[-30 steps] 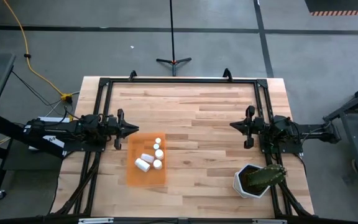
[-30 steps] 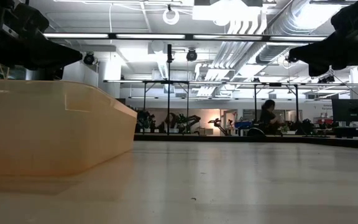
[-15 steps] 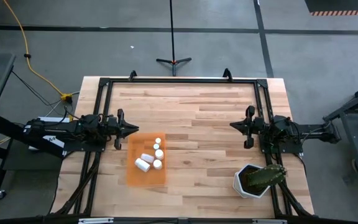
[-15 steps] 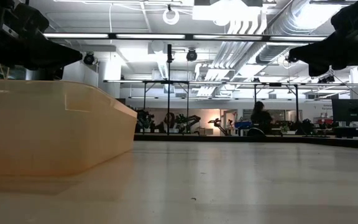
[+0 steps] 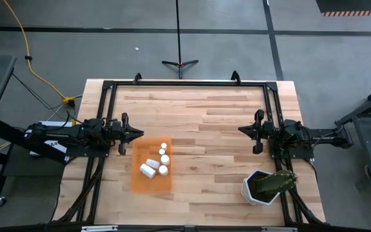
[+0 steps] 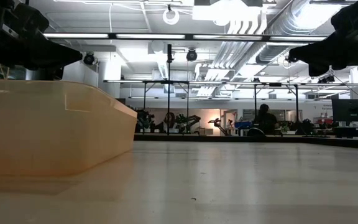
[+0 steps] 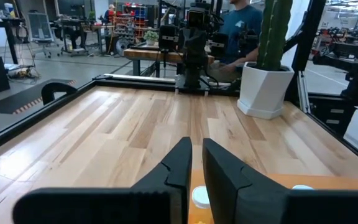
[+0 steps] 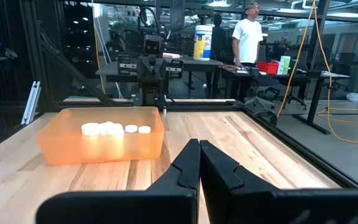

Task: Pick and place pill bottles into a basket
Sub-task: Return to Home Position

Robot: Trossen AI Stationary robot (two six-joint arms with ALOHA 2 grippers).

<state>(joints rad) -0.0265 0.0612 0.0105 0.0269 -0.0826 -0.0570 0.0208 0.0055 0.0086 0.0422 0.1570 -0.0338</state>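
The orange basket (image 5: 151,165) lies flat on the table's left half, with several small white pill bottles (image 5: 159,161) inside it. It also shows in the low view (image 6: 48,127) and the right wrist view (image 8: 101,135), where the bottle caps (image 8: 112,129) show. My left gripper (image 5: 142,134) hovers just beyond the basket's far left corner, open and empty; it also shows in the left wrist view (image 7: 196,155). My right gripper (image 5: 241,130) waits at the table's right side, shut and empty; it also shows in the right wrist view (image 8: 199,151).
A white pot with a green cactus (image 5: 266,185) stands at the near right corner; it also shows in the left wrist view (image 7: 266,78). A black frame (image 5: 185,84) runs round the table. People show in the room beyond (image 8: 249,34).
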